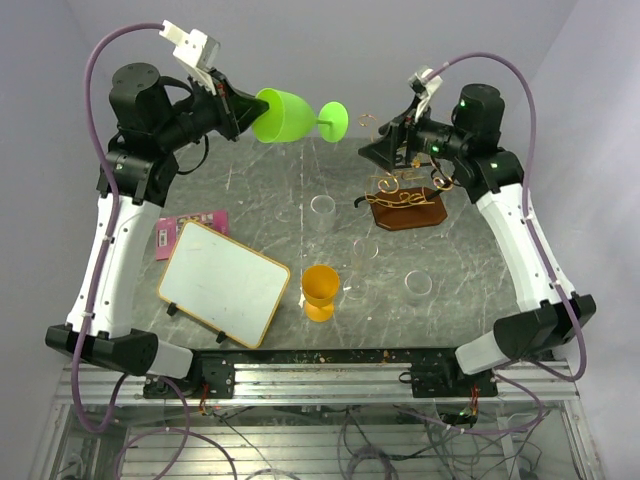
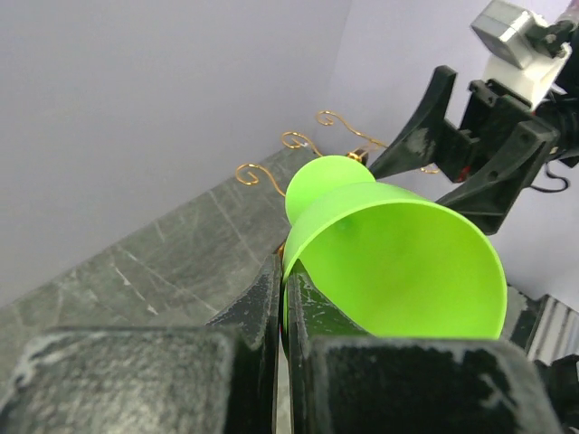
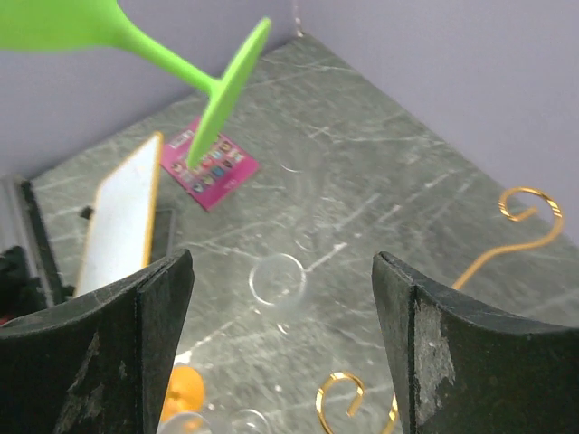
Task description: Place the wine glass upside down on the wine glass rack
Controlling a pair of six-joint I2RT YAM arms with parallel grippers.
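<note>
A robotics lab bench; left arm (image 1: 118,240) and right arm (image 1: 522,235) sit bolted to an aluminium rail (image 1: 320,388); loose cables (image 1: 352,440) trail beneath; plain pale walls (image 1: 330,40) surround it.

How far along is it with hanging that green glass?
Done: the left hand grips the green wine glass by its rim, held up sideways. In hand: its foot points toward the wine glass rack, near the open right hand. Left: turning it upside down onto the rack.
</note>
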